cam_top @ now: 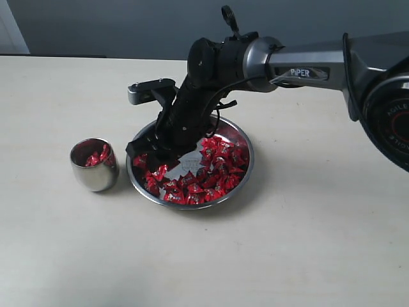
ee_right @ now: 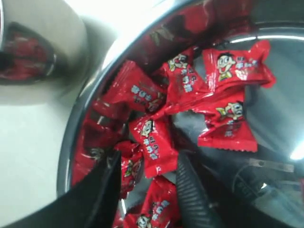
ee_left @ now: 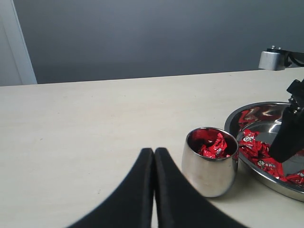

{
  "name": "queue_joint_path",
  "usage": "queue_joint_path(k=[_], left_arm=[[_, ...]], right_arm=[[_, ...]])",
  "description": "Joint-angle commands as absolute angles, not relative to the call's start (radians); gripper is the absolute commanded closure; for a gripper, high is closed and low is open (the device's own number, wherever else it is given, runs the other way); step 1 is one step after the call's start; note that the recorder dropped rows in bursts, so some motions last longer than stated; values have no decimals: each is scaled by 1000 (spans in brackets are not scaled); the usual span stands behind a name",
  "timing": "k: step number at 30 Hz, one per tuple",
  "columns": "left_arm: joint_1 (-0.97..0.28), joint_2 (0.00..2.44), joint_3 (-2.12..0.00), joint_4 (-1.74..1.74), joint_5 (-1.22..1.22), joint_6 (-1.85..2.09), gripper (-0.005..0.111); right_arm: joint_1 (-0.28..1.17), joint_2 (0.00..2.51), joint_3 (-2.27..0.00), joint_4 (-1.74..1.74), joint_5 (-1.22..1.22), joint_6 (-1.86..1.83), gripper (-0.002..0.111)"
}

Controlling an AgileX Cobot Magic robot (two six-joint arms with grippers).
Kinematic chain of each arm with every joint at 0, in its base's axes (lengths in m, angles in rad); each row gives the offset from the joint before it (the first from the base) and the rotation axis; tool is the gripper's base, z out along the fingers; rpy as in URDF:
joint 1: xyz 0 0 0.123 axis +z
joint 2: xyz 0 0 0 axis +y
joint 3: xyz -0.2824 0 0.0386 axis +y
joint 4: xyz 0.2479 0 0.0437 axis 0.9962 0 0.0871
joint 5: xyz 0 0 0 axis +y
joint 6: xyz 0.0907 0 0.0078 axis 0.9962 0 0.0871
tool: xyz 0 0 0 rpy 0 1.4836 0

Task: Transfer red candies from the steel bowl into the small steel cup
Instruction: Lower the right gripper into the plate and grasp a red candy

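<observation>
On the exterior view, my right arm (cam_top: 307, 64) reaches in from the right and angles down toward the steel bowl (cam_top: 246, 142). The bowl sits flat and mouth-up near the middle of the table (cam_top: 307, 243). The right gripper (cam_top: 152, 155) is above the red candies (cam_top: 211, 173) at the side of the bowl nearest the small steel cup (cam_top: 94, 173). The cup stands upright just beside the bowl, apart from it, with a few candies already inside. From here I can't read the jaws.

The left wrist view shows something the exterior view doesn't: the left gripper (ee_left: 154, 152), with its jaws pressed together and nothing between them, above bare table. It points toward the cup (ee_left: 209, 173), whose open mouth faces up with red wrappers (ee_left: 214, 147) visible inside. Beyond the cup I see the bowl's rim (ee_left: 235, 121) and one dark finger (ee_left: 289, 135) of the other gripper above the candies.

Only the right wrist view settles the jaws of the right gripper (ee_right: 148, 156). The two fingers (ee_right: 107, 190) stand apart, above one candy (ee_right: 153, 142) that lies face-up, its long axis running roughly along the fingers. I can't tell whether either pad touches it. More wrappers lie around it at mixed angles on the mirror-like bottom. The bowl's rim (ee_right: 83, 111) curves past, and the cup (ee_right: 42, 52) is a blur just outside it.
</observation>
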State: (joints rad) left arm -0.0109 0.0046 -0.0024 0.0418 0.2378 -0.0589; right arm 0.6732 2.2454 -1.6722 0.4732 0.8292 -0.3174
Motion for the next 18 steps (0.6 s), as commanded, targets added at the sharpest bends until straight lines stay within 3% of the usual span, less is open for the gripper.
queue_joint_path(k=[1,18], left_arm=[[-13,0,0,43,238,-61,106],[-13,0,0,43,238,-61,106]], right_arm=[[669,2247,-1671,478,815,-329,70],[669,2278,-1671,474,787,-329,70]])
